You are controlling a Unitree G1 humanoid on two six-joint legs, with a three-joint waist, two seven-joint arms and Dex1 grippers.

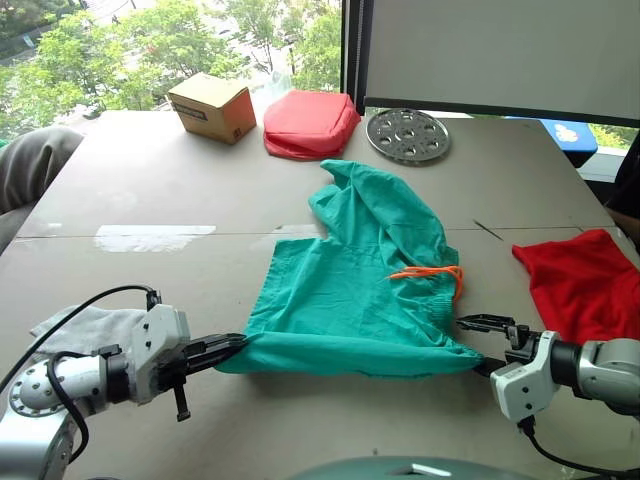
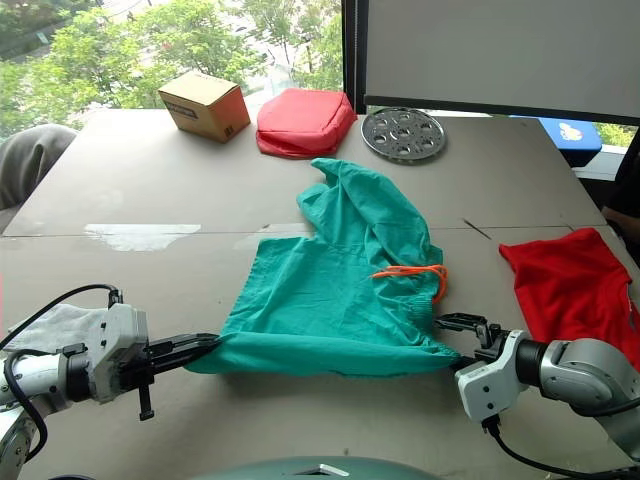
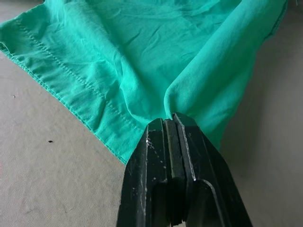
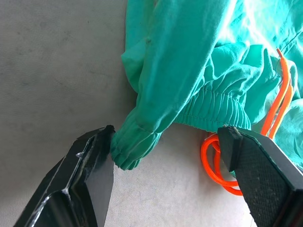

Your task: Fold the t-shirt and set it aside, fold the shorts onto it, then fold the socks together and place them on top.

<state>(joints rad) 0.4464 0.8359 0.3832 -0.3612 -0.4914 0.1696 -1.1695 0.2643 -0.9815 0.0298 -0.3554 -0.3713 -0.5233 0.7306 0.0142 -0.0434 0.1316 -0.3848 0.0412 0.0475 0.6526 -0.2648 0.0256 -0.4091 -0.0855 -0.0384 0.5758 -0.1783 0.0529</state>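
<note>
The surface (image 1: 130, 190) holds the shorts (image 1: 350, 290) mid-frame, the t-shirt (image 1: 585, 285) at right. Shorts-folding looks underway: the left gripper (image 1: 222, 349) is clenched on the hem corner, the right gripper (image 1: 483, 345) gapes around the waistband corner and likely must close next. Socks (image 1: 85, 325) lie lower left

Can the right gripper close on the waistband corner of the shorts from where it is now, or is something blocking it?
Probably yes. The right gripper is open, and the gathered waistband corner of the shorts already lies between its fingers, against one of them. Only the orange drawstring is nearby and might get pinched too.
</note>
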